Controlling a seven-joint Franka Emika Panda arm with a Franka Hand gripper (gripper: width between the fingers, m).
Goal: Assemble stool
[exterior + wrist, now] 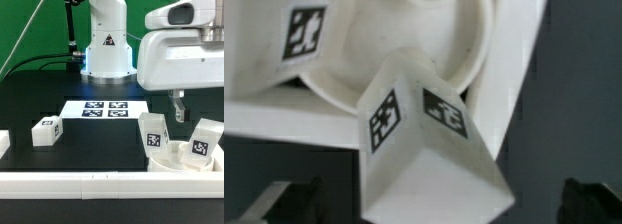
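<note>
While the gripper (178, 110) hangs over the near right side of the seat disc (183, 158) at the exterior view's right, we find its jaws standing wide apart and holding nothing. In the wrist view the dark fingers (278, 200) show at opposite edges of the picture. A tagged central leg (423, 135) stands between them, and we see no contact with either finger.

We record the stool as follows. The seat disc rests on the black table (100, 148), close behind the long white rail (90, 183). Two legs lean outward at the disc, the left leg (153, 135) and the right leg (205, 140), tags facing the camera. We cannot tell whether either is seated in a notch. The loose leg (46, 131) lies on the table at the exterior view's left, well apart from the disc.

The marker board (105, 108) lies flat in front of the robot base (107, 55). In the wrist view the seat disc (393, 40) fills the background behind the central leg.
</note>
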